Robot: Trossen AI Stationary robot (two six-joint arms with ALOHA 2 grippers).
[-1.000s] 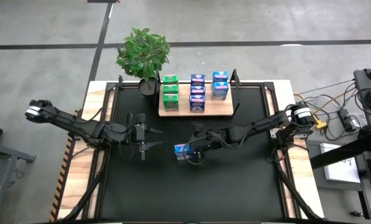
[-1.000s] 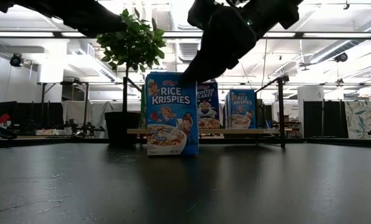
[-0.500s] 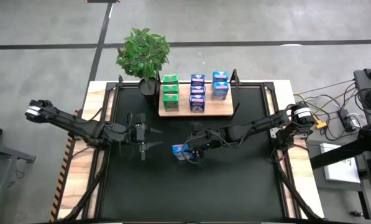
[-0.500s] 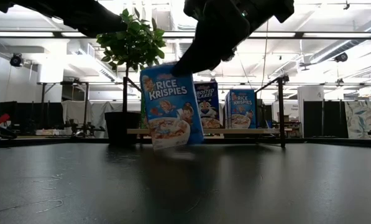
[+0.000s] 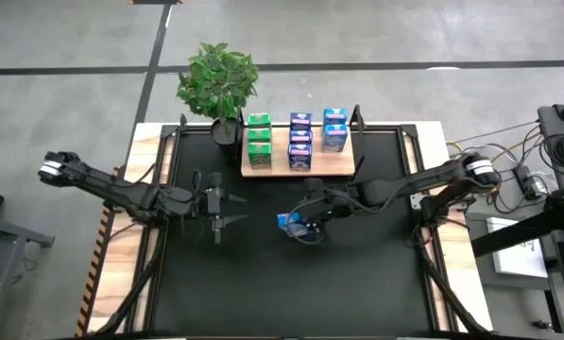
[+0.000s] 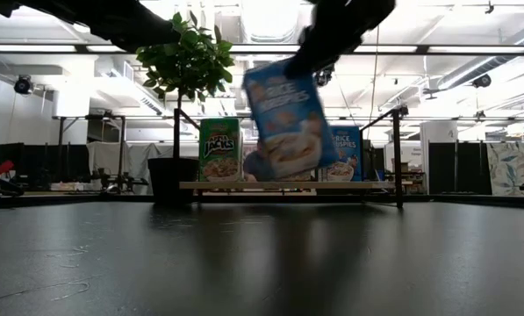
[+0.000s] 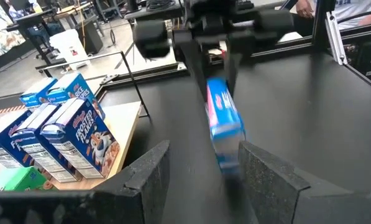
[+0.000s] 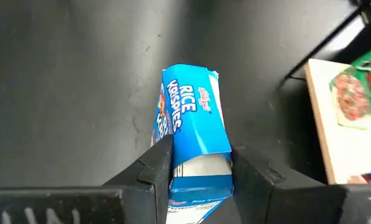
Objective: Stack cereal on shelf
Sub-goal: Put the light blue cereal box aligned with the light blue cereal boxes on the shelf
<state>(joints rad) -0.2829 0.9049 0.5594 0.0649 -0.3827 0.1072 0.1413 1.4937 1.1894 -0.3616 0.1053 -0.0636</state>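
Cereal carton [image 6: 288, 118], clamped in right claw [image 5: 300, 225], now hangs tilted off the mat [image 5: 357, 283].

Two dark slim jointed arms, white band nr each elbow; blocky matte-black pincer fingers [image 8: 149, 171].

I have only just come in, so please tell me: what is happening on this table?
The right gripper is shut on a blue Rice Krispies box and holds it tilted in the air above the black mat. The wooden shelf board already carries several cereal boxes. The left gripper hangs open over the mat, holding nothing.
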